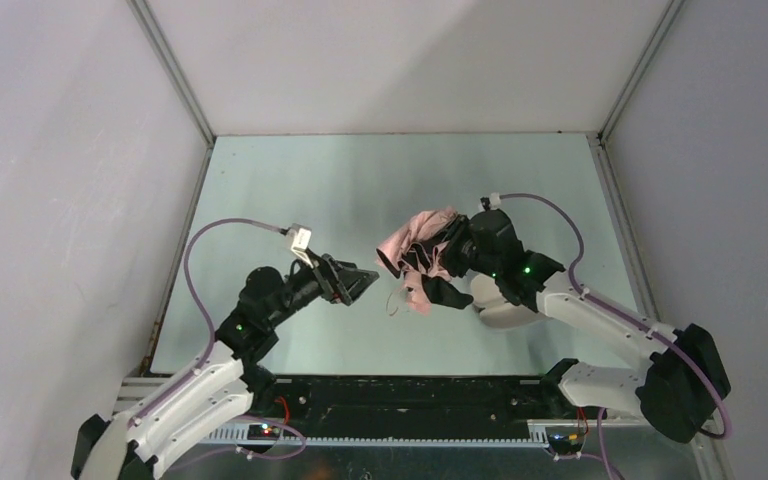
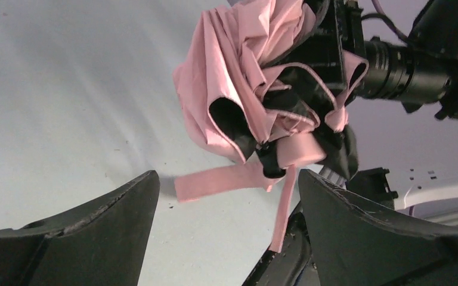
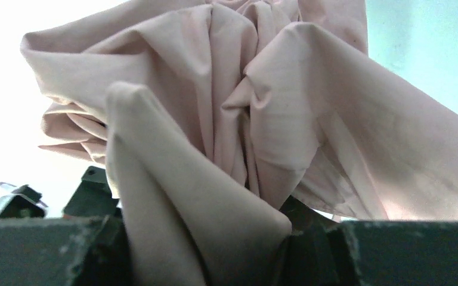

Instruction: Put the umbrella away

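Umbrella [image 1: 418,248] looked light, floppy; right hand [image 1: 439,267] pinched its fabric, left hand [image 1: 367,281] spread near the strap [image 2: 214,182], probably a surer hold.

Left claw [image 1: 368,278] wide, right claw [image 3: 226,235] tight

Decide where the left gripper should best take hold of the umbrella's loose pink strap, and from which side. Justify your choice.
Probably the free end of the strap, approached head-on from the left arm's side. It sticks out flat and sideways from the umbrella, clear of the bunched fabric clamped by the right gripper, and lies ahead of the open left gripper.
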You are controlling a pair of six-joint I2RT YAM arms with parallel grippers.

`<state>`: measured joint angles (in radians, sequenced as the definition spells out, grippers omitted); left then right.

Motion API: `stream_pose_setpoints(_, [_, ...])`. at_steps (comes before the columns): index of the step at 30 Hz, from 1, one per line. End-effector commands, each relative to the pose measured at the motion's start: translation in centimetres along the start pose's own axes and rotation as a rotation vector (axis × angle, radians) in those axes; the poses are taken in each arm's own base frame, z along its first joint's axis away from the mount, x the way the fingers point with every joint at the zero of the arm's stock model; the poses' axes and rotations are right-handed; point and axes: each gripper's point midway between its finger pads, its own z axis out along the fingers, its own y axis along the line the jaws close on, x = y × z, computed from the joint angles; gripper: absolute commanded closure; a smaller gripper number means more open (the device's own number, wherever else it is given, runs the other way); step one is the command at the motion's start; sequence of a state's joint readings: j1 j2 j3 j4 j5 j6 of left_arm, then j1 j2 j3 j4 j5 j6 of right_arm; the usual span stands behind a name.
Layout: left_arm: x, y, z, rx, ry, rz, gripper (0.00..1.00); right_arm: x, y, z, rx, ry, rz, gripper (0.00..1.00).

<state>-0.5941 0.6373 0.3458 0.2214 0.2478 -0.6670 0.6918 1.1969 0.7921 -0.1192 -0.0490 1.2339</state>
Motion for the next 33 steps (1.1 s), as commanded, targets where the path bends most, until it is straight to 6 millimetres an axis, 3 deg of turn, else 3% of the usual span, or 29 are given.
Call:
stream_pose_setpoints(1, [0.8, -2.3, 0.4, 0.122, -0.024, 0.050, 0.08, -1.1, 5.7, -3.1, -0.141, 0.032, 0.112, 1.00])
stream_pose_setpoints(10, [1.4, -5.3, 1.0, 0.252, -0.115, 0.313, 0.11, -3.0, 9.5, -5.1, -0.234, 0.011, 0.205, 1.00])
stream_pose_setpoints(19, [1.4, -6.7, 3.4, 0.293, -0.137, 0.371, 0.15, -3.3, 13.0, -6.7, -0.319, 0.012, 0.263, 1.00])
stream_pose_setpoints(26, [0.5, -8.7, 4.3, 0.361, -0.197, 0.370, 0.22, -3.4, 13.4, -7.3, -0.331, -0.006, 0.285, 1.00])
stream_pose_setpoints(31, [1.9, -9.9, 4.9, 0.418, -0.156, 0.399, 0.24, -4.3, 13.4, -7.7, -0.333, -0.053, 0.289, 1.00])
stream_pose_setpoints(33, [2.5, -10.2, 5.3, 0.426, -0.139, 0.410, 0.33, -4.4, 13.5, -7.8, -0.337, -0.053, 0.295, 1.00])
